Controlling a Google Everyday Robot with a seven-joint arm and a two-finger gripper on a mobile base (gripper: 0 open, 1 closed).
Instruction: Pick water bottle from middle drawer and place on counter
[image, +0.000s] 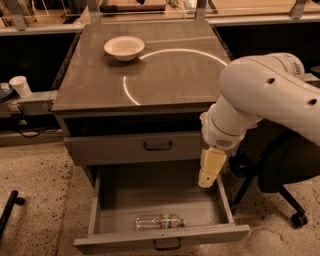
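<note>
The water bottle (160, 222) lies on its side on the floor of the middle drawer (96, 202), lengthwise along the low front panel and just behind it, a little right of centre; nothing touches it. The drawer stands open toward me, its plain grey inside bare apart from the bottle, its small dark handle (166, 245) at the bottom edge of my view.

I have the gripper (207, 179) hanging from the white arm (260, 97), pointing down over the drawer's right rear corner, close to the right wall and well apart from the bottle; from here it reads as one cream-coloured block, so I cannot tell whether it is apart or together; it holds nothing that I can see.

Above the open drawer sits the taller-fronted upper drawer (115, 149), closed, with its dark handle (158, 145). Over that is the counter (90, 87), a bright ring of light (131, 95) curving across it; a pale bowl (124, 48) rests near its back left. A dark office chair (287, 167) stands to the right of the cabinet, behind the arm; a white cup (20, 85) sits on a ledge at far left.
</note>
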